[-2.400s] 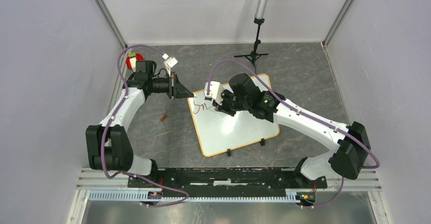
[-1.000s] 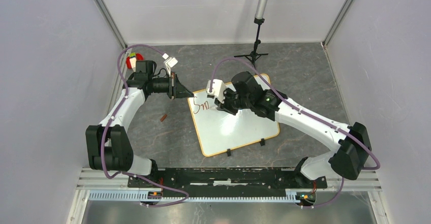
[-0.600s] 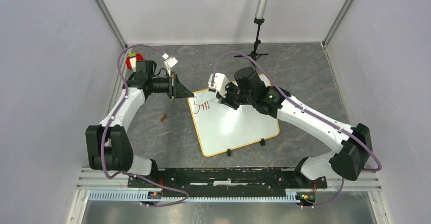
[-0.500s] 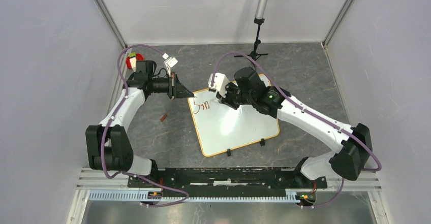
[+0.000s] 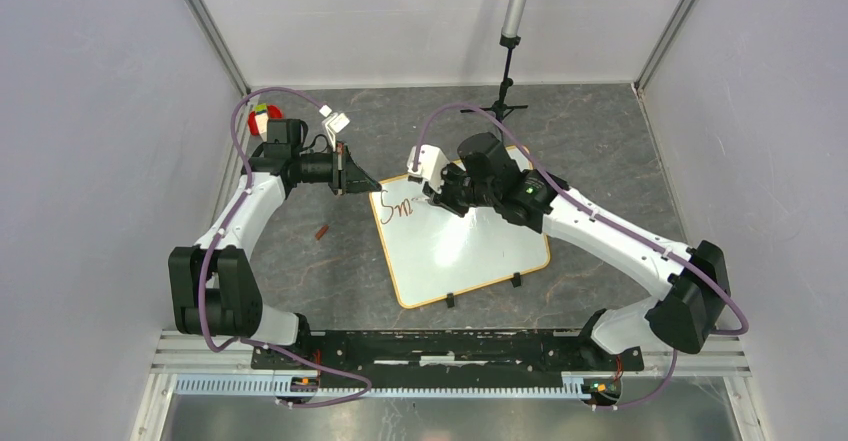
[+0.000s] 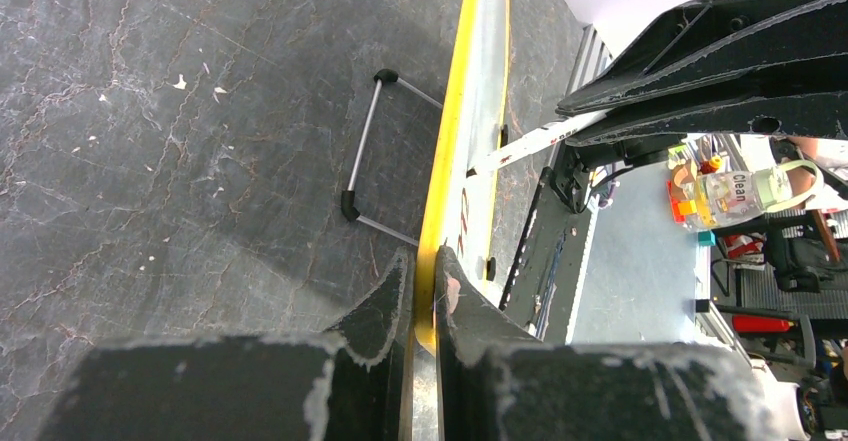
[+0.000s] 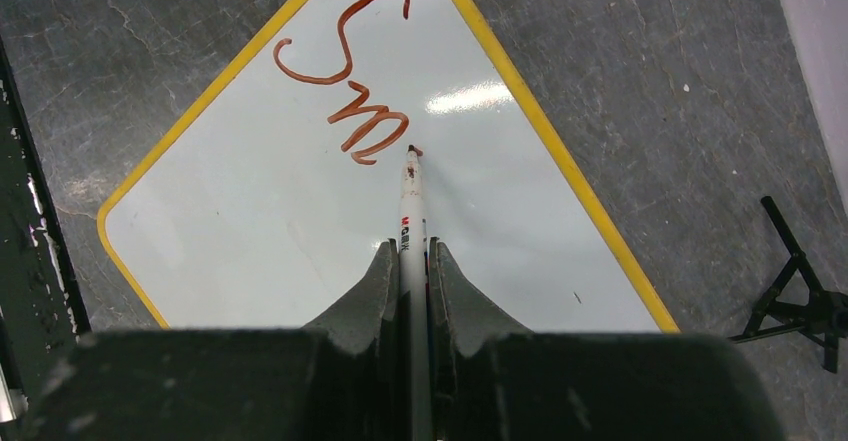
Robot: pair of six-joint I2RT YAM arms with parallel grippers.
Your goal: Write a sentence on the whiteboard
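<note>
The right gripper (image 7: 410, 251) is clamping a marker (image 7: 410, 201) that is pointing straight ahead of the jaws. Its tip seems to be touching the whiteboard (image 7: 300, 221), just right of the sentence (image 7: 343, 73), so far only "Sm". The left gripper (image 6: 422, 271) is pinching the board's frame between nearly closed jaws, probably steadying it.

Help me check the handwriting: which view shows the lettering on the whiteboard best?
Right wrist: the lettering is large and sharp on the whiteboard. Top external shows it small; left wrist sees the board edge-on, only a red sliver.
</note>
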